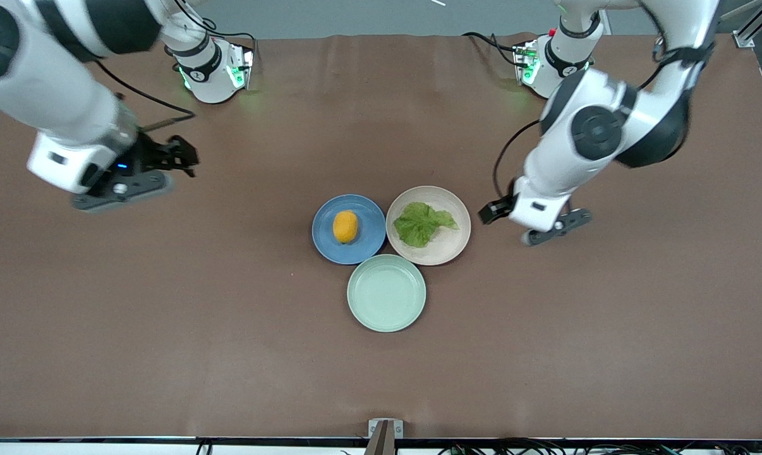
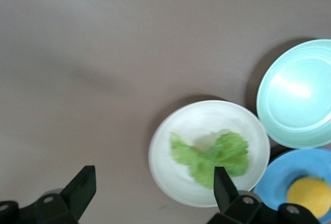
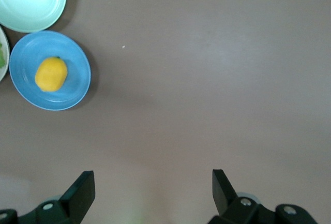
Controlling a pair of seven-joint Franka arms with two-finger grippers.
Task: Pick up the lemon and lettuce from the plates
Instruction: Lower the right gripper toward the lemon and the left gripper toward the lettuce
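The lemon (image 1: 345,226) lies on the blue plate (image 1: 369,221). The lettuce (image 1: 420,223) lies on the beige-pink plate (image 1: 447,243) beside it. My left gripper (image 1: 491,212) is open and empty, up over the table just beside the beige-pink plate, toward the left arm's end. In the left wrist view my left gripper (image 2: 153,185) stands at the edge of that plate (image 2: 207,118), one finger over the lettuce (image 2: 212,154). My right gripper (image 1: 182,155) is open and empty over bare table toward the right arm's end. The right wrist view shows the lemon (image 3: 51,74) well away from my right gripper (image 3: 152,187).
An empty mint green plate (image 1: 387,292) touches both plates, nearer to the front camera. It also shows in the left wrist view (image 2: 297,94) and the right wrist view (image 3: 31,1). The brown table (image 1: 166,316) spreads wide around the three plates.
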